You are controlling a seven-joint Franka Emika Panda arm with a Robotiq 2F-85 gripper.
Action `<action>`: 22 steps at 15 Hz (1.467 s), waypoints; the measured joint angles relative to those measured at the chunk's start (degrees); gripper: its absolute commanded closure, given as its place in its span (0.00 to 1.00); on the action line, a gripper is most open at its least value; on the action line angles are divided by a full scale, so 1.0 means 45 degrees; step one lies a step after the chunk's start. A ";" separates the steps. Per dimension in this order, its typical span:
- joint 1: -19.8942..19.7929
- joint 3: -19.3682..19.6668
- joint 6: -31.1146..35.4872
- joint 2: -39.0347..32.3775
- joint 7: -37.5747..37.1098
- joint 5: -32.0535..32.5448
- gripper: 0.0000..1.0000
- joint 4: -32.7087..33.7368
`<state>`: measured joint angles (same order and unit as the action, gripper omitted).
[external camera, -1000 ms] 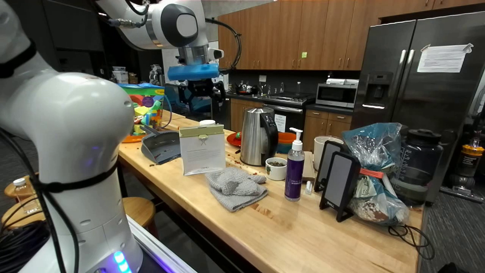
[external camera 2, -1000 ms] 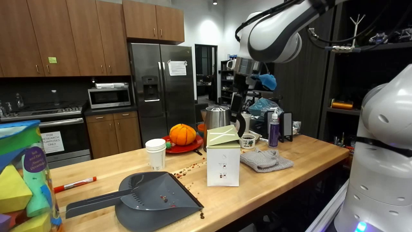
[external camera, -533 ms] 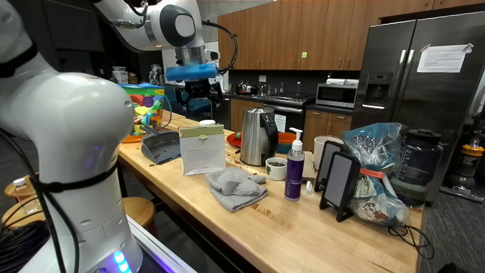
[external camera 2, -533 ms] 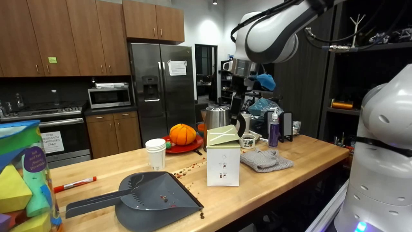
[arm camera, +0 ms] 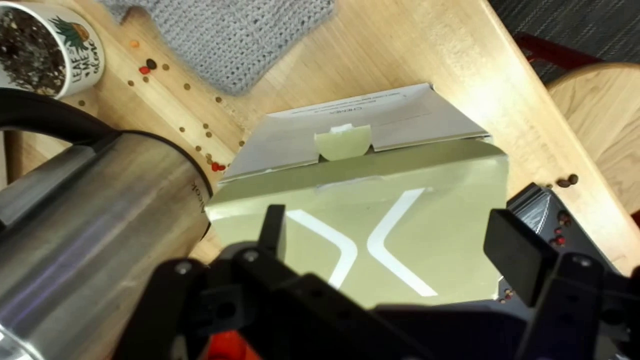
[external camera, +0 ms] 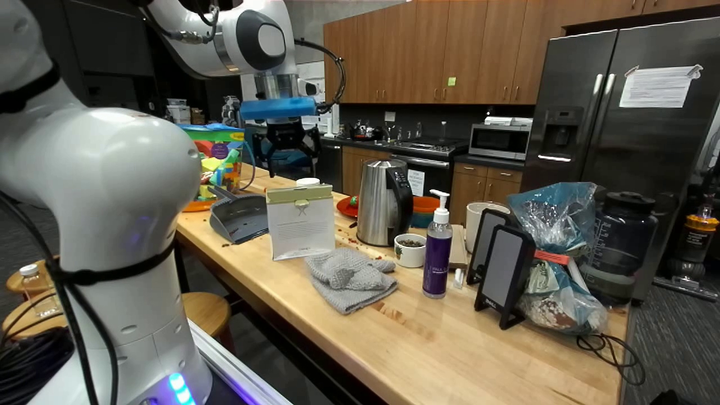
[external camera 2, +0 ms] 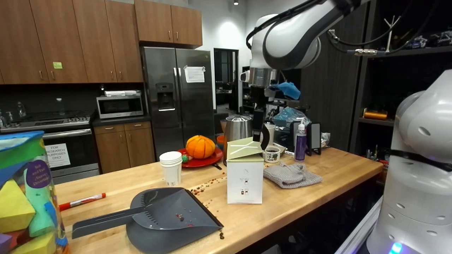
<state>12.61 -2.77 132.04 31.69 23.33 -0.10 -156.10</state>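
1. Because its fingers (arm camera: pixel 520 255) are spread with nothing between them, the gripper (arm camera: pixel 394 241) hangs unladen above the green-lidded box (external camera 2: pixel 244 180), no contact showing
2. The box stands upright on the counter (external camera: pixel 433 354), presumably steadied by its flat base
3. Just beside the box stands the kettle (external camera: pixel 373 208), handle turned away from it
4. Near the box, the grey cloth (external camera: pixel 351 275) lies bunched, its soft knit probably slumping freely
5. On the box's other side, the dustpan (external camera 2: pixel 171 222) points its lip boxward, perhaps to catch scattered bits (external camera 2: pixel 197 191)
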 measured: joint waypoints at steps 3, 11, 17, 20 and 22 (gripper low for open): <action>0.0012 -0.0001 -0.0054 -0.0242 0.0100 0.0027 0.00 0.0089; 0.0011 0.0043 -0.0095 -0.0900 0.0757 0.0283 0.00 0.0380; 0.0011 0.0171 -0.0077 -0.1104 0.1304 0.0283 0.00 0.0550; 0.0006 0.0243 0.0012 -0.1233 0.1390 0.0283 0.00 0.0577; 0.0003 0.0278 0.0132 -0.1338 0.1398 0.0283 0.00 0.0577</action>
<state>12.63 -1.52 132.63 25.67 29.62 1.17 -153.50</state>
